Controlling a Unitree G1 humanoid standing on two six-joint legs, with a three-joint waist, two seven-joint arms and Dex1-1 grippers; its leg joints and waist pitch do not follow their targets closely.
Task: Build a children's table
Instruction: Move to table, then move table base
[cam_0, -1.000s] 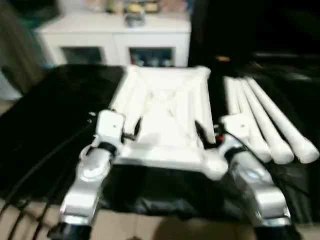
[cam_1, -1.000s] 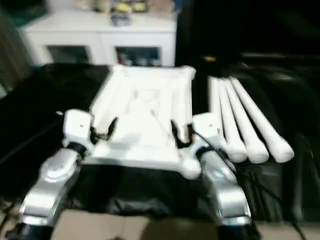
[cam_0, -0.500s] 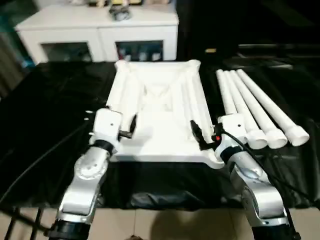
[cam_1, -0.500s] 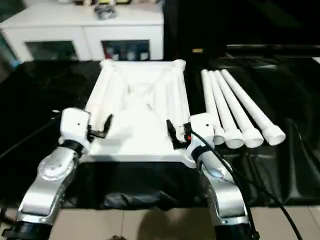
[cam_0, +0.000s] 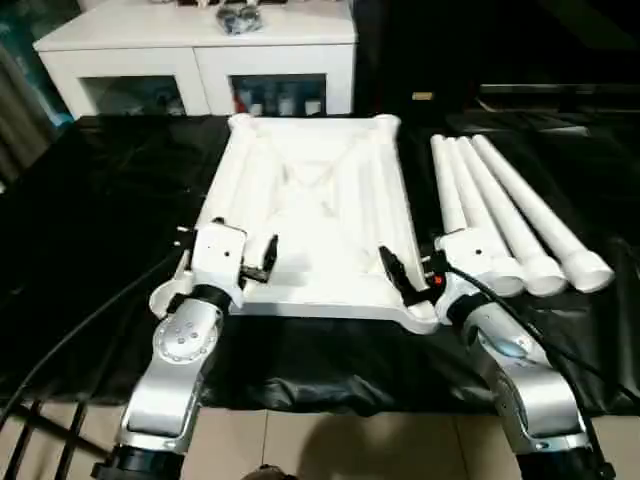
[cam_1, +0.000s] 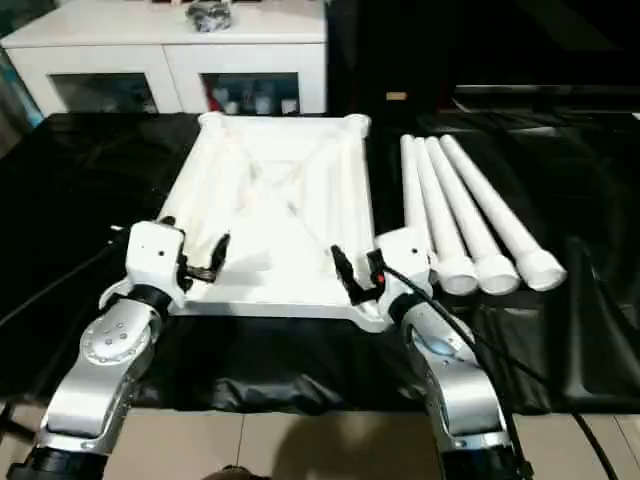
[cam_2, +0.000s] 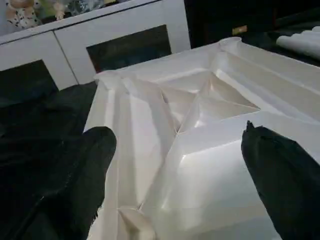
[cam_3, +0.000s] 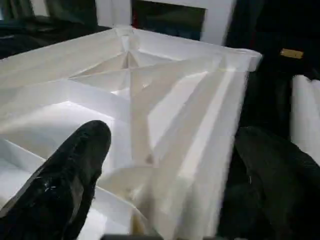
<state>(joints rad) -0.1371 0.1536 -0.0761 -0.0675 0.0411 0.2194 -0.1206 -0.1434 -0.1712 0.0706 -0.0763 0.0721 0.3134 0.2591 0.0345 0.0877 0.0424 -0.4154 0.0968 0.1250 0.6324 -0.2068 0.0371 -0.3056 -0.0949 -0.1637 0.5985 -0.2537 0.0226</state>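
The children's table lies in parts on a black cloth. Its white tabletop (cam_0: 315, 200) rests upside down with the ribbed underside (cam_2: 200, 105) and round corner sockets facing up. Several white legs (cam_0: 515, 215) lie side by side just right of it. My left gripper (cam_0: 240, 255) is open at the near left corner, its fingers (cam_2: 85, 175) wide apart across the left rim. At the near right corner my right gripper (cam_0: 415, 275) is also open, one of its fingers (cam_3: 70, 175) over the ribs and the other beside the right rim. Neither holds anything.
A white cabinet (cam_0: 200, 50) with glass doors stands behind the table. The black cloth (cam_0: 90, 220) covers the whole work surface and hangs over the front edge. Black cables (cam_0: 60, 350) trail off the near left side. Dark furniture stands at the back right.
The head views have shifted and steadied. Both grippers stay open at the tabletop's near corners, and the tabletop and legs lie as before.
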